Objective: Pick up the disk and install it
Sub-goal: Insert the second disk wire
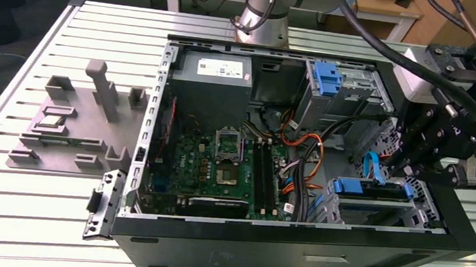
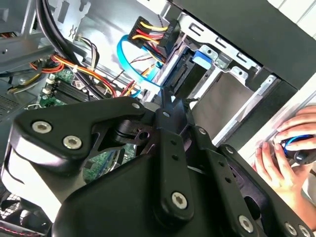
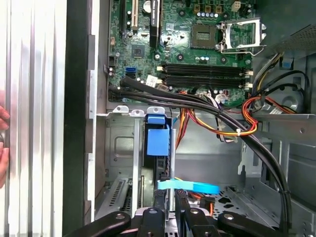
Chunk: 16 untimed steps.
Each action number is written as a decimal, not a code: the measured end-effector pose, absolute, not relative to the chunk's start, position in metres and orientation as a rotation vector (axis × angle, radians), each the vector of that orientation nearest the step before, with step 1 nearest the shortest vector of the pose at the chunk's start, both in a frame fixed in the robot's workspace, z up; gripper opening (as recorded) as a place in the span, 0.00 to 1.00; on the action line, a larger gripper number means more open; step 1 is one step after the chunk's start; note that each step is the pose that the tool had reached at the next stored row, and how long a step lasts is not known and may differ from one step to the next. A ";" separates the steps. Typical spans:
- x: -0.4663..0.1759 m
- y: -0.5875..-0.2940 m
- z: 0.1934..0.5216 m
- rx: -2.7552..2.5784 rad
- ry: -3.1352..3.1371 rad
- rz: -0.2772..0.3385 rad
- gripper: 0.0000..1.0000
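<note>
The disk [image 1: 370, 188] stands on edge in the drive cage at the open case's corner, on the exterior view's right, with its blue bracket showing. The bracket's blue end [image 3: 158, 139] faces the motherboard in the first wrist view, and in the second wrist view the disk [image 2: 201, 55] lies just past my fingertips. My gripper [image 1: 415, 168] hangs right over that cage, beside the disk's outer edge. Its black fingers [image 2: 165, 118] come together in a narrow wedge, and the gripper [image 2: 170, 98] is slightly open with nothing held. In the first wrist view the gripper [image 3: 170, 206] sits by the disk's near end.
A blue data cable [image 3: 190, 186] crosses the cage close to the fingers, and orange and black cable bundles [image 3: 222, 123] run above it. The motherboard [image 1: 218, 164] and grey power supply [image 1: 213, 71] fill the case. A person's hand [image 2: 284, 158] rests outside the case wall. A grey fixture [image 1: 69, 120] stands on the exterior view's left.
</note>
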State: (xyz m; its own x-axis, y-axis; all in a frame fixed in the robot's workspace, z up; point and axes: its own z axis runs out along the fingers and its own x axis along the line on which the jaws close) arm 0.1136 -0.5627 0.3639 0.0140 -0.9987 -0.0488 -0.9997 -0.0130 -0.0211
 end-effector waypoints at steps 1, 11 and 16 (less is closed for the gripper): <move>0.114 -0.561 0.364 -2.201 2.172 0.031 0.24; 0.117 -0.546 0.363 -2.201 2.172 0.031 0.24; 0.124 -0.543 0.362 -2.201 2.172 0.031 0.24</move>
